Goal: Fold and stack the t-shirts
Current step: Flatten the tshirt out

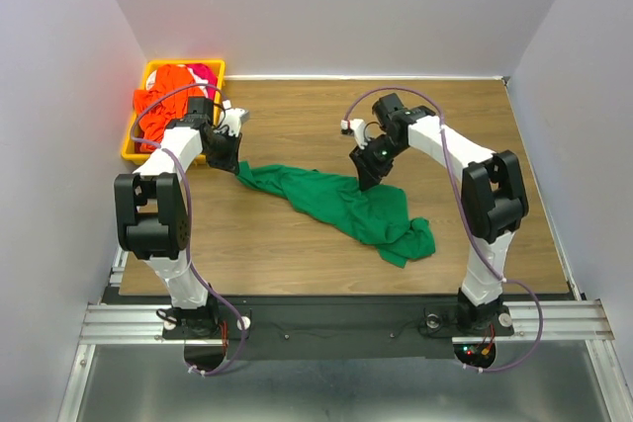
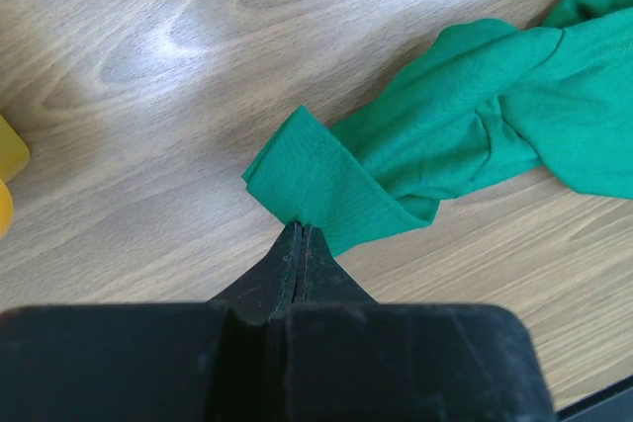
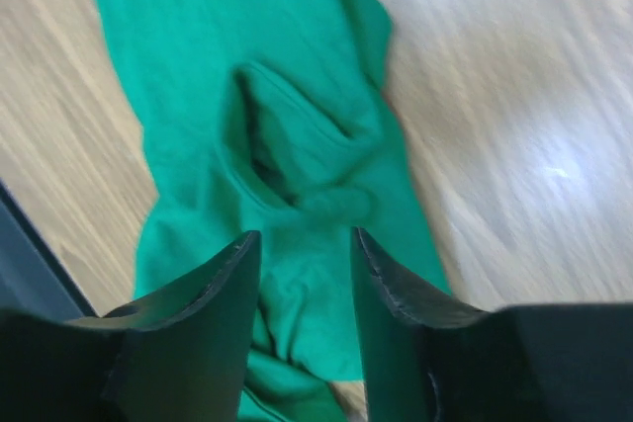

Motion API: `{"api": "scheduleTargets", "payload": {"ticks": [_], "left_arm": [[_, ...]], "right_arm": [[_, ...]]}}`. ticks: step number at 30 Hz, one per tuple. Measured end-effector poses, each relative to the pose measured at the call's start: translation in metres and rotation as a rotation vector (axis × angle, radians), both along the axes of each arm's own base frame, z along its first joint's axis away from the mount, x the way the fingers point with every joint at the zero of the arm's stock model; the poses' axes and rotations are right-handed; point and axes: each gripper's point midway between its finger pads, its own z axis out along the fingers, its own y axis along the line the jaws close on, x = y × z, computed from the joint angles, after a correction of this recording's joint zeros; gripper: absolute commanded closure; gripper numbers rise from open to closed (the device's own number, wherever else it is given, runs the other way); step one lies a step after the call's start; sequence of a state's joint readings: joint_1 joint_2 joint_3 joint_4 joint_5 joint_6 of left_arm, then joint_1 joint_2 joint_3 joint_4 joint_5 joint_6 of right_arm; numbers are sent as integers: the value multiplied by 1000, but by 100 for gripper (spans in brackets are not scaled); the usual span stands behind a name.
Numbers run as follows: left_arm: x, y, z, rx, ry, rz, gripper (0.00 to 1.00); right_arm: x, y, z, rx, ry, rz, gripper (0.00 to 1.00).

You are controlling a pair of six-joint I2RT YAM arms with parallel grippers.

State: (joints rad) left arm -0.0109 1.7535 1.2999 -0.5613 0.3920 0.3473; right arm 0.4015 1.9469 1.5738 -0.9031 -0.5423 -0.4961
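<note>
Pinching green t-shirt (image 2: 475, 116) corner, left gripper (image 2: 300, 229) clenched; right gripper (image 3: 305, 244) released, jaws apart over same shirt.

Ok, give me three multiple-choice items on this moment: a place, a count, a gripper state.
1. Where is the orange t-shirt? A in the yellow bin; B on the floor; C hung on the wall.
2. How many t-shirts lie on the table? A none; B one; C three.
3. The left gripper is: A wide open; B shut on the green t-shirt; C out of view.
Answers: 1 A, orange cloth fills the bin; 2 B, only the green one lies there; 3 B, its fingers pinch a cloth corner.
</note>
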Motion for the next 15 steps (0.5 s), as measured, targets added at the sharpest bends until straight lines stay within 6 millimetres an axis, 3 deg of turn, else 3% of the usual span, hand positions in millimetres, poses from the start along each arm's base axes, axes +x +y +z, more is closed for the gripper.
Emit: {"api": "scheduleTargets", "payload": {"ticks": [3, 6, 11, 14, 15], "left_arm": [[0, 0, 0, 0, 1, 0, 100], [0, 0, 0, -1, 1, 0, 100], [0, 0, 0, -2, 0, -1, 100], [0, 0, 0, -2, 0, -1, 100], [0, 0, 0, -2, 0, -1, 100]], "right_arm": [[-9, 12, -3, 15, 26, 21, 75], [-24, 28, -6, 32, 62, 52, 99], [-48, 52, -1, 70, 112, 86, 99], [-77, 76, 15, 95, 121, 139, 99], [-91, 86, 21, 104, 121, 163, 78]]}}
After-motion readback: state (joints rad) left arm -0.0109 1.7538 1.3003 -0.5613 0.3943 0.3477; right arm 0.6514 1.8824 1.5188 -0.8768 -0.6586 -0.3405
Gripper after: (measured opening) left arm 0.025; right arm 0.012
